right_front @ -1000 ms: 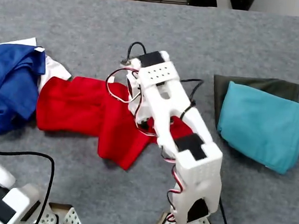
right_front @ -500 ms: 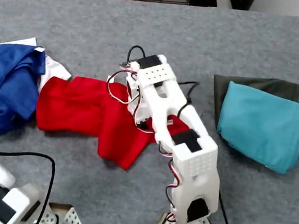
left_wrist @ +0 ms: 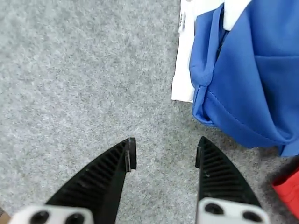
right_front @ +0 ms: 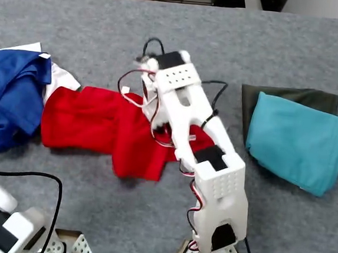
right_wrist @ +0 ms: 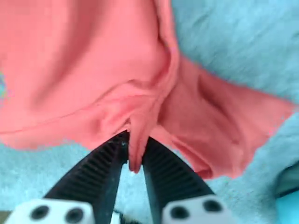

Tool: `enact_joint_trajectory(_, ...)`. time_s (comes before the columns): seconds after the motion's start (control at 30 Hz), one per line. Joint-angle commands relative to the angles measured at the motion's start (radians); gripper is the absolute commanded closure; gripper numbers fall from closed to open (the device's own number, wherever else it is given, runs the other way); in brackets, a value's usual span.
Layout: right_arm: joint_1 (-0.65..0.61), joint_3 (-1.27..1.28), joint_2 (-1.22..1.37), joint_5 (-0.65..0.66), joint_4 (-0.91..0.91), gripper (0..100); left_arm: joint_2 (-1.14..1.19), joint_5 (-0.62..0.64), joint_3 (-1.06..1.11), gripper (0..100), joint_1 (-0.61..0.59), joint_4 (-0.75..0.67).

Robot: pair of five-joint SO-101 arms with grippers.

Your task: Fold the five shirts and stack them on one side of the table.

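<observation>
Red shirt is lying spread and rumpled in the middle of the grey tabletop. The right gripper has a ridge of it caught up. Its fingers are pressed in on a raised fold of red cloth, with fabric bunched between the tips and the rest draping away to both sides.

From above, the white right arm stretches from the near edge out over the shirt. It hides the shirt's right part, so only a bit of red peeks out on that side. Its wires loop over the cloth too.

Left gripper hangs over bare tabletop with its fingers spread wide and nothing between them. Just past them is the hem of the blue shirt with the white shirt under it, plus a corner of the red one.

In the high view the blue shirt is heaped at the left edge on the white shirt, and that pile touches the red shirt's left end.

Over on the right, apart from the red shirt, the teal shirt sits folded on the dark olive shirt.

A black cable and the left arm's base are at the near-left corner.
</observation>
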Motion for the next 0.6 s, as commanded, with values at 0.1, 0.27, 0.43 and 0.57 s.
enact_joint_trajectory(0.1,-0.015,-0.268,-0.283,0.04,0.023,99.3,-0.036,-0.005,-0.014,78,-0.008,-0.012)
enact_joint_trajectory(0.27,-0.004,-0.533,-0.415,0.046,-0.06,99.3,-0.036,-0.005,-0.014,78,-0.003,-0.012)
enact_joint_trajectory(0.43,0.01,-0.785,-0.446,0.046,-0.193,99.3,-0.036,0.0,-0.014,78,0.037,-0.009)
enact_joint_trajectory(0.57,0.004,-0.846,-0.446,0.048,-0.235,99.3,-0.038,0.002,-0.037,78,0.123,0.005)
